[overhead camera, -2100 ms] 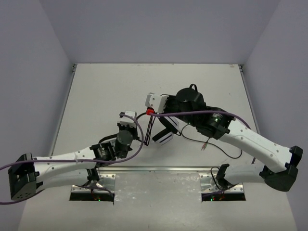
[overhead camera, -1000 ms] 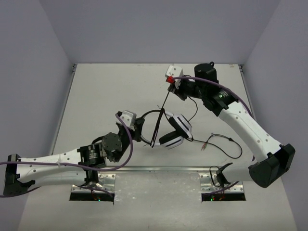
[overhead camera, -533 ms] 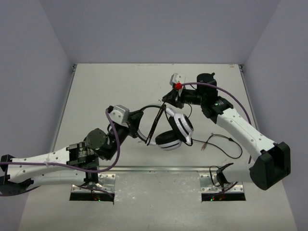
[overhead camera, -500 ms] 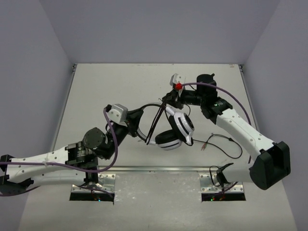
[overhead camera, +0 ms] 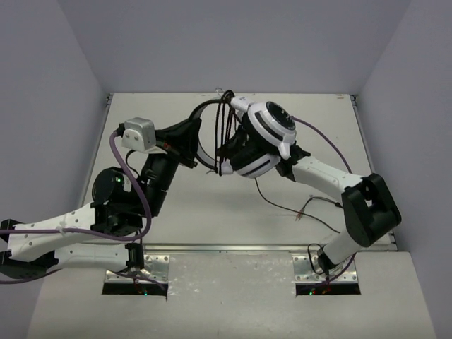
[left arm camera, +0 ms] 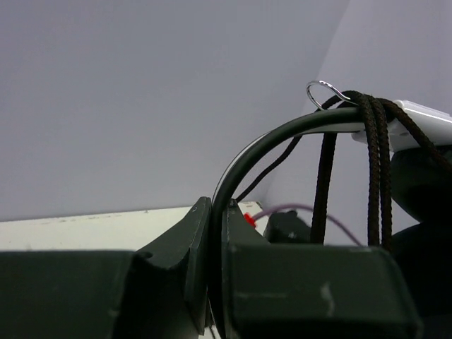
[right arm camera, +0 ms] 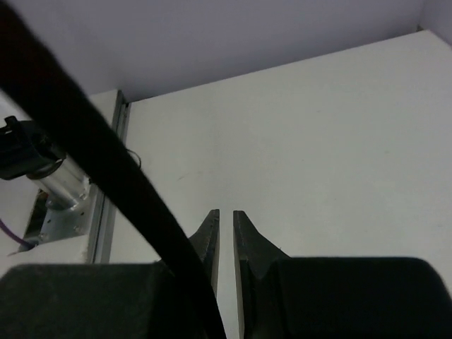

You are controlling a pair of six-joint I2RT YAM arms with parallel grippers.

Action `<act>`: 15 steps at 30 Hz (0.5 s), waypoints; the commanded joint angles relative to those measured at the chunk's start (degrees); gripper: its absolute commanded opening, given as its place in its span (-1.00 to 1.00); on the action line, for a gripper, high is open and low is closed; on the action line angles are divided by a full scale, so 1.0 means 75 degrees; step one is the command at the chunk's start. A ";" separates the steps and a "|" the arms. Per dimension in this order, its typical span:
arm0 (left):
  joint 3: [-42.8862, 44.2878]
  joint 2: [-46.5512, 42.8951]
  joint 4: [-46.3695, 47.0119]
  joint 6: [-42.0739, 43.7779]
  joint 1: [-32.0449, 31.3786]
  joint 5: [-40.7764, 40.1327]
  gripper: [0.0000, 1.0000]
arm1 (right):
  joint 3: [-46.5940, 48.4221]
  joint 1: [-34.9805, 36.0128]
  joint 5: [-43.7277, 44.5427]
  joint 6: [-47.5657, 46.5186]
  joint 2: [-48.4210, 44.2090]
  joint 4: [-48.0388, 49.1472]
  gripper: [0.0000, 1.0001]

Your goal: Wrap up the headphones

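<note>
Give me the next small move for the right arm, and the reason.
Probably close the right gripper on the cable up at the raised headband. Its jaws stand a slit apart, empty, while the left gripper clamps the headband, which carries a few cable turns. The rest trails free, so another turn seems needed.

The raised headphones (overhead camera: 265, 138) block the middle air for me, pinched at the band by the left end effector (left arm camera: 219, 240), with cable loops (overhead camera: 222, 131) hung across that band. My right end effector (right arm camera: 226, 215), jaws a slit apart, has a cable strand crossing just beside it. Loose cable (overhead camera: 272, 203) trails over the right-front worktop (overhead camera: 332, 113); I see passable room at the far-right corner and near centre.
</note>
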 commanded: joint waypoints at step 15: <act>0.3746 0.3117 -0.1024 -0.1024 0.3458 -0.1099 -0.99 | -0.3701 0.2602 0.2001 0.0044 -0.1823 0.1824 -0.97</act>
